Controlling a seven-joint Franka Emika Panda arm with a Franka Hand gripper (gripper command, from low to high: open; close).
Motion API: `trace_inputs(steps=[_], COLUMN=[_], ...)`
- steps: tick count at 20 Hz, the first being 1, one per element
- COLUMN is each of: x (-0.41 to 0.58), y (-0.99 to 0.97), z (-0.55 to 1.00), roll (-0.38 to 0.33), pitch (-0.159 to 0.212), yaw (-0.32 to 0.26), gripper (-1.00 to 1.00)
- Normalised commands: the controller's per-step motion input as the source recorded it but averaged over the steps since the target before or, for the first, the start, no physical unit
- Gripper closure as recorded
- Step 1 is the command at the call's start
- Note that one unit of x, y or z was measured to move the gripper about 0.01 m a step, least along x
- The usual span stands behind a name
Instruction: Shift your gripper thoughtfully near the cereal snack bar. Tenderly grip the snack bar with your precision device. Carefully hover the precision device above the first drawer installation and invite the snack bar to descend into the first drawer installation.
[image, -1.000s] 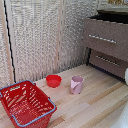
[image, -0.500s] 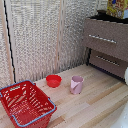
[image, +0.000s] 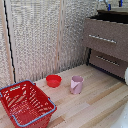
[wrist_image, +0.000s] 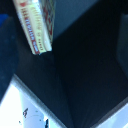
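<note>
Hanging above the open top drawer (image: 107, 18) of the brown cabinet (image: 107, 42), pincer (image: 114, 4) shows only its blue fingertips at the exterior view's upper edge. Wrist view: snack bar (wrist_image: 37, 25), yellow with red edges, seen end-on over the dark drawer interior; whether the pincer is pinching it cannot be told. On the wooden floor (image: 95, 105): red basket (image: 26, 104), red bowl (image: 53, 80), pink cup (image: 76, 84) just beside the bowl.

Top drawer (image: 106, 36) was dark brown matt wood with thin brushed-metal handle (image: 102, 38), floor (image: 95, 102) pale smooth wood planks, basket (image: 25, 103) glossy red plastic, bowl (image: 53, 80) red plastic, cup (image: 76, 84) pink matt plastic, snack bar (wrist_image: 37, 22) printed yellow wrapper
</note>
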Motion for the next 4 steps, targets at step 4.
trace_inputs(steps=[4], x=[0.341], y=[0.29], z=[0.35], roll=[-0.036], pitch=[0.008], yaw=[-0.143], gripper=[-1.0])
